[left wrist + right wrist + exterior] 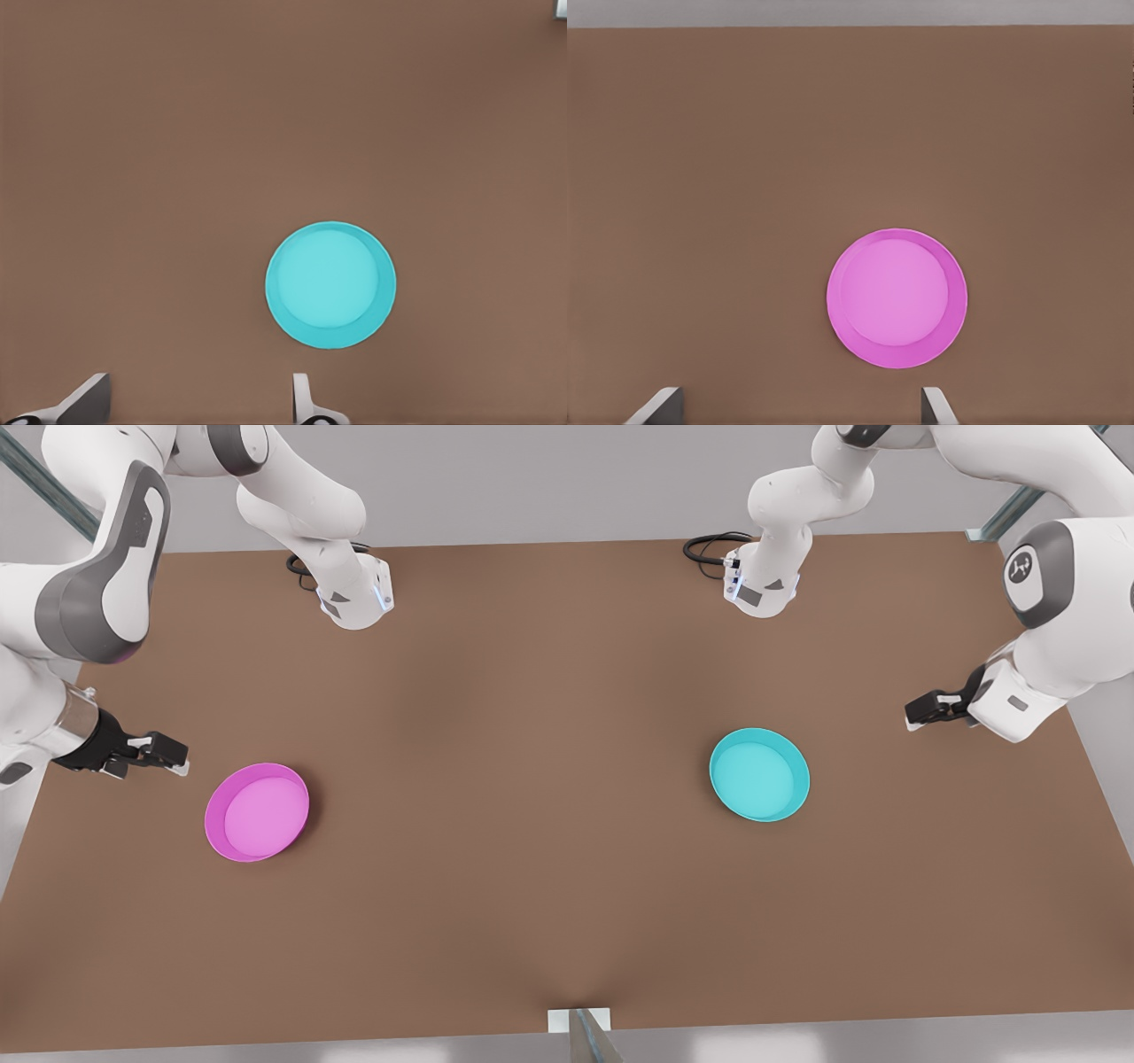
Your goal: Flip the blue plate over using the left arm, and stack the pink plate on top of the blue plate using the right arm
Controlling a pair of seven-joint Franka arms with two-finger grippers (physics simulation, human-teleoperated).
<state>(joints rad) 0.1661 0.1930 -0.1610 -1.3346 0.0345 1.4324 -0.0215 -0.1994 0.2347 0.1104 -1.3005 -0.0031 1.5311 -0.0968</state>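
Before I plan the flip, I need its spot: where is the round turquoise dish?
The round turquoise dish lies open side up on the brown table, toward the front view's right, close to the open left gripper and far from the magenta-pink dish.

Two round shallow plates are counted on one brown table (567, 691): one turquoise-cyan plate (759, 774) and one magenta-pink plate (257, 811). Two white jointed robot arms are counted, each ending in one black two-finger gripper.

Matt plastic-look plates on a flat brown top

blue plate (759, 774) and pink plate (257, 811): smooth, matt, plain; table (549, 797): matt brown, smooth; arm shells glossy white.
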